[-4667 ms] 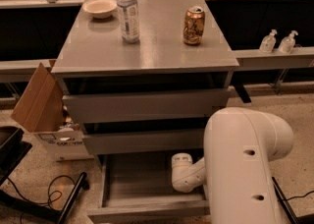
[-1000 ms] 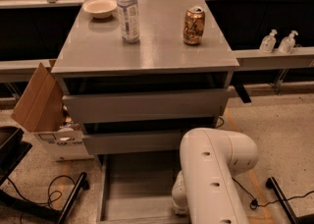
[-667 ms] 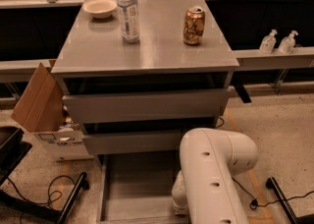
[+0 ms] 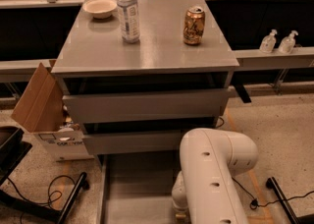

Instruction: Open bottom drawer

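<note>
The bottom drawer [image 4: 135, 186] is pulled out towards me, its plain grey tray showing below the two shut grey drawer fronts [image 4: 144, 105]. My white arm [image 4: 213, 174] fills the lower right and reaches down over the drawer's right side. The gripper is hidden below the arm at the bottom edge of the camera view, near the drawer's front right. The drawer's front panel is out of view below the frame.
On the grey cabinet top [image 4: 147, 46] stand a white bowl [image 4: 99, 7], a clear water bottle [image 4: 128, 12] and a gold can [image 4: 194, 25]. An open cardboard box [image 4: 41, 112] stands on the floor at left. Cables and a black stand lie at lower left. Two small bottles [image 4: 277, 41] stand on the right ledge.
The drawer has slid further out since the earliest frame, and my arm has drawn back towards the bottom edge. Over the last second my gripper has moved lower.
</note>
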`<state>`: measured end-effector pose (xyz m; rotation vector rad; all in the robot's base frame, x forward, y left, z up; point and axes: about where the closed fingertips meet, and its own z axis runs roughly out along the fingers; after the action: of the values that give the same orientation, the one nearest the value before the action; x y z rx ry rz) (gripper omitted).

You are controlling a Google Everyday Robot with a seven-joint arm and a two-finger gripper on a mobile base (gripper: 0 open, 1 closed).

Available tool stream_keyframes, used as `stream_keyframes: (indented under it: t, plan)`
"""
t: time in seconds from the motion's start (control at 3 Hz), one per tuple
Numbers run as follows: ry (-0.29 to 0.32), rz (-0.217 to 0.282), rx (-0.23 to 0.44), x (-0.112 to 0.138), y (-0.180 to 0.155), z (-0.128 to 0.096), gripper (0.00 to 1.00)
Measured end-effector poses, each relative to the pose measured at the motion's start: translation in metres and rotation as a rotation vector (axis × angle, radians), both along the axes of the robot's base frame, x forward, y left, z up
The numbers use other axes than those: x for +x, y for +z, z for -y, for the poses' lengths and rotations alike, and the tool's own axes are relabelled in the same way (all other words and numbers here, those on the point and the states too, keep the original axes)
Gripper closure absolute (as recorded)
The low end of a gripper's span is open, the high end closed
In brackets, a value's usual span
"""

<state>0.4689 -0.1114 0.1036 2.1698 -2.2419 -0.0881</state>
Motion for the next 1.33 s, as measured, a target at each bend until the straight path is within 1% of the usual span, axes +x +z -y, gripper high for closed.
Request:
stream_keyframes:
  t: [0.33,0.67,1.0,1.33]
  plan:
    - [0.027,0.010,-0.006,0.007,0.012,0.002,0.18]
    - [0.054,0.039,-0.038,0.025,0.050,0.015,0.41]
    - [0.059,0.093,-0.081,0.048,0.109,0.034,0.64]
    - [0.038,0.174,-0.160,0.060,0.212,0.056,0.96]
